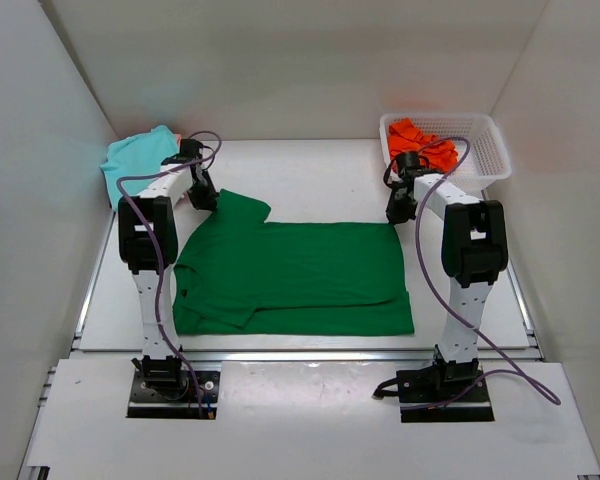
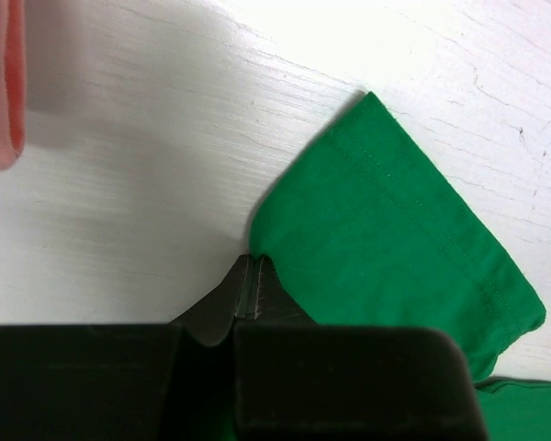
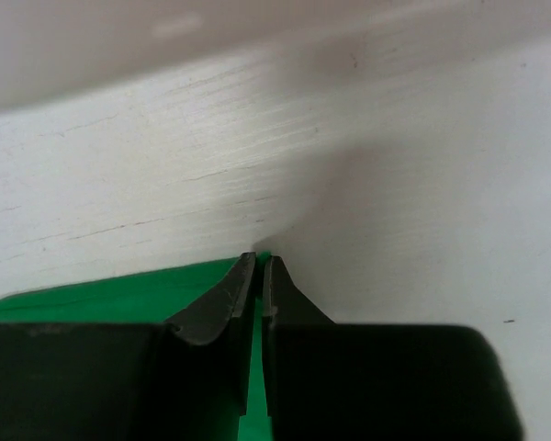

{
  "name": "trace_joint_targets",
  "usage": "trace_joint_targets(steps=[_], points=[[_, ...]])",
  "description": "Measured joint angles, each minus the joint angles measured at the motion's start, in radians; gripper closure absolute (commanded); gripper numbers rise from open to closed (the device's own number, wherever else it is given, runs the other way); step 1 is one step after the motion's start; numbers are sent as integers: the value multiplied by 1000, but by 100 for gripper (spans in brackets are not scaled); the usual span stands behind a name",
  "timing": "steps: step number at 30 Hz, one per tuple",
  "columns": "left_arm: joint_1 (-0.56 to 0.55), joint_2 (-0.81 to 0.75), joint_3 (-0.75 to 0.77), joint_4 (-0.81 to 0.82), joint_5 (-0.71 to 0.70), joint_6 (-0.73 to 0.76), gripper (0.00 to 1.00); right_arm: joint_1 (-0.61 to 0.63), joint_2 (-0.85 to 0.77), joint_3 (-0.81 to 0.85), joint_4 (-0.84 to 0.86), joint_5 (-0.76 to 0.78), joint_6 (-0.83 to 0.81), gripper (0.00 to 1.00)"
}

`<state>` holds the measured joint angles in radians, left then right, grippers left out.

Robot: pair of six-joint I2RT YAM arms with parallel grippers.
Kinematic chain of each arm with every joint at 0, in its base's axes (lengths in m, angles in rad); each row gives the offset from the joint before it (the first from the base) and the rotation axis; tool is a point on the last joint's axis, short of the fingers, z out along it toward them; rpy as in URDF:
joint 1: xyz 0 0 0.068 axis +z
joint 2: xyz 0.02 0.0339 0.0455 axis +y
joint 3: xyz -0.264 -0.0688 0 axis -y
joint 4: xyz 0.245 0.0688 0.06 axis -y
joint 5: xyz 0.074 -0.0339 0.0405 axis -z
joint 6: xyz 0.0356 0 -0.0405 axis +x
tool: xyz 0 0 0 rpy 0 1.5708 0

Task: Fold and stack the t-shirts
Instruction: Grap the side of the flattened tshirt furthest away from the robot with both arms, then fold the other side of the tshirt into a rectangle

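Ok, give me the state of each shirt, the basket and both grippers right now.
green t-shirt: partly folded.
teal t-shirt: crumpled in the far left corner.
pink t-shirt: only an edge shows, state unclear.
orange t-shirt: bunched up, not folded.
basket: upright, holding the orange t-shirt.
left gripper: shut on the green t-shirt's sleeve.
right gripper: shut on the green t-shirt's far corner.

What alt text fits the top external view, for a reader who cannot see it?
A dark green t-shirt lies partly folded on a white table, with the left fingers and right fingers closed on its far edge. A teal t-shirt is bunched at the far left; an orange t-shirt lies in a white basket at the far right.
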<state>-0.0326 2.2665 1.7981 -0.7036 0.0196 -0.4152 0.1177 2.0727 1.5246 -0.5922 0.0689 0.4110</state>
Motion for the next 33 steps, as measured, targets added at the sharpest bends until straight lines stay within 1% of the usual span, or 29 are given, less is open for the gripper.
trace_joint_targets(steps=[5,9,15,26,33], points=[[14,-27,-26,5,26,-9,100,-5,-15,10,23,-27,-40,100],[56,-156,-174,23,58,-13,100,-27,-90,-76,79,-91,-52,100],[105,-365,-338,48,92,-11,100,-42,-214,-209,130,-154,-64,100],[22,-668,-663,75,124,-11,100,-34,-504,-496,172,-223,-71,100],[22,-855,-851,48,86,-5,100,-46,-671,-708,197,-256,-90,99]])
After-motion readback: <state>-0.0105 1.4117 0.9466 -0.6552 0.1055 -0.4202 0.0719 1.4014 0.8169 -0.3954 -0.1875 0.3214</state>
